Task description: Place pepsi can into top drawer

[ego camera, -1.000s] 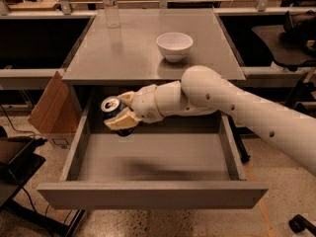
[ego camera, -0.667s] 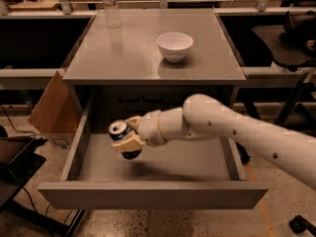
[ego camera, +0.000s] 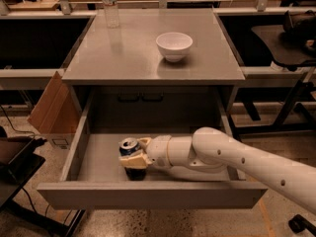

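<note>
The top drawer (ego camera: 148, 194) is pulled wide open under the grey table (ego camera: 128, 58). The pepsi can (ego camera: 129, 147), dark blue with a silver top, stands upright low inside the drawer, left of its middle, near the front panel. My gripper (ego camera: 134, 154) reaches in from the right on a white arm and its tan fingers (ego camera: 134, 161) are closed around the can's sides. The can's bottom looks to be at or very near the drawer floor.
A white bowl (ego camera: 174, 45) sits on the table's right half and a clear water bottle (ego camera: 110, 5) stands at its back left. A cardboard box (ego camera: 52, 110) leans by the drawer's left side. A black chair base (ego camera: 296, 223) is at lower right.
My gripper has carried the can downward and toward the drawer's front, from the back of the drawer space to low inside it.
</note>
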Controlling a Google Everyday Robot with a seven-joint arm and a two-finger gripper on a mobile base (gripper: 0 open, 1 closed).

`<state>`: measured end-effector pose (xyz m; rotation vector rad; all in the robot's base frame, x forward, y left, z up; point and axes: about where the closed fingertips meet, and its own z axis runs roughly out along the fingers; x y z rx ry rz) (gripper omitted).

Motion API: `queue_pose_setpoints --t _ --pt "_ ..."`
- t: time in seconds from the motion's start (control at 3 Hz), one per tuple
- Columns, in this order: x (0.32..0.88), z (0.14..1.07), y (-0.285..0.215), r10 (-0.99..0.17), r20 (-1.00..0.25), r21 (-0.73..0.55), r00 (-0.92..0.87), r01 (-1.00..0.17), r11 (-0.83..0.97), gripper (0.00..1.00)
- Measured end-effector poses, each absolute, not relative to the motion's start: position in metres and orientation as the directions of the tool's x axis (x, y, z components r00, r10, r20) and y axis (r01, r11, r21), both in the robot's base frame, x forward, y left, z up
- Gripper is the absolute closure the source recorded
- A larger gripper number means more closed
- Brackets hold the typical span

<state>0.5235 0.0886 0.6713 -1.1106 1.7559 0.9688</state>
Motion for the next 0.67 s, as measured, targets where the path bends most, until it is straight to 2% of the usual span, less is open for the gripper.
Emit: queue_pose_setpoints --t 0.67 --pt "0.5239 0.6701 0.0888 -0.295 -0.915 0.178 -0.275 -0.932 0.315 0.59"
